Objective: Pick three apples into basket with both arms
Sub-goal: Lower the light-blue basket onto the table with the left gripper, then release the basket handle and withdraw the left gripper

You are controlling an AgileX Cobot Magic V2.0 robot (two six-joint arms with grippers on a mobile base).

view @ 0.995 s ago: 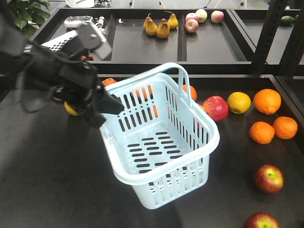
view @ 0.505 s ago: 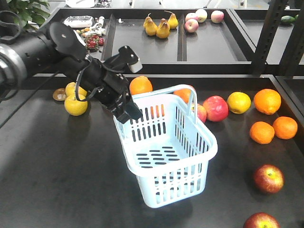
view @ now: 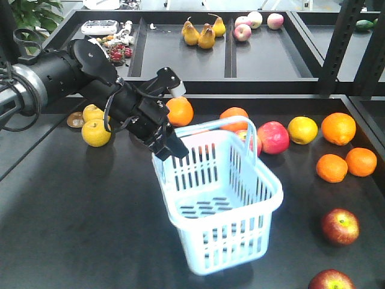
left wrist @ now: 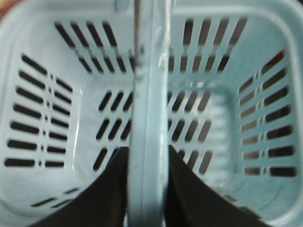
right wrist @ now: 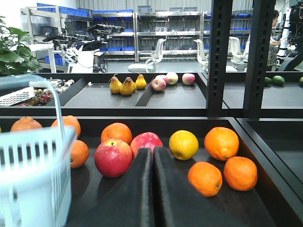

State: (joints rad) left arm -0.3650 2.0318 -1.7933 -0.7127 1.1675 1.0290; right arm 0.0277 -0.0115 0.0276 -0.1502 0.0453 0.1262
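the left claw is clamped on one fold-down handle of the basket. the left wrist view shows the pale bar running straight between the two black fingers, with the slotted floor of the basket right below. held by that one end, the basket hangs tilted over the middle of the table, its gripped end high and its far end low. whether its bottom touches the table cannot be told, since its outline is smeared. nothing lies inside it. a grip on the handle rather than the rim lets one arm carry the whole basket and leaves the mouth open for fruit. the right claw is pressed closed on nothing, its fingers meeting in a thin slit, and it is aimed low across the table at the fruit, so it looks free to do the picking. two dark apples lie well apart from the basket toward the near right corner, one of them at the very edge of the front view. a third red apple with yellowish patches sits near the basket's far side. the oranges lie between, so the basket probably wants setting down nearer the dark apples before any pick.
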